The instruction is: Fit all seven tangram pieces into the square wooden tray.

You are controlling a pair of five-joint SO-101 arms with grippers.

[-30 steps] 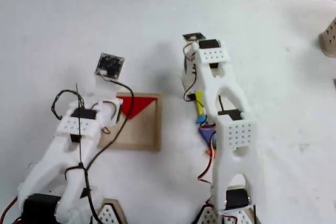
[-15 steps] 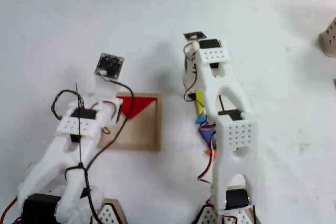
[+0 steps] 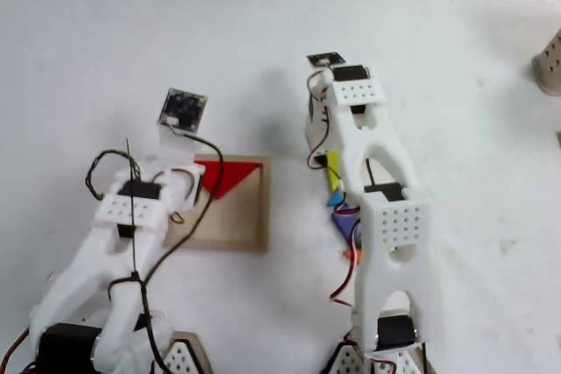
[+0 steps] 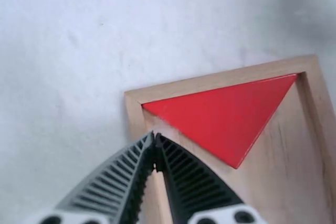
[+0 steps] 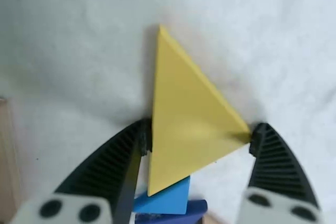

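As I read it, next move: right arm takes the yellow triangle [image 5: 178, 93] across to the tray [image 3: 261, 203].
Right gripper [image 5: 200, 132]: jaws wide open, straddling yellow, which lies flat on the table. One tip is at its long edge, the other at the opposite corner. Both look to be touching or just off it, and I can't confirm a squeeze.
Yellow long axis: the long edge runs away from the wrist, roughly in line with the jaws, so closing pinches edge against corner. I expect it could pivot.
Blue piece [image 5: 165, 200]: touching yellow's near edge, partly tucked under it, between the jaw roots. It may get dragged along.
Tray bearing: in the high view it sits beside yellow, on the left arm's side, a short way off.
Left gripper [image 4: 155, 142]: jaws closed, holding nothing, tips over the tray corner beside the red triangle [image 4: 223, 116].
Red: seated, long edge along the far wall, rest of the floor bare.
Nearer arm: right for yellow, while left sits over the tray and may block the drop.
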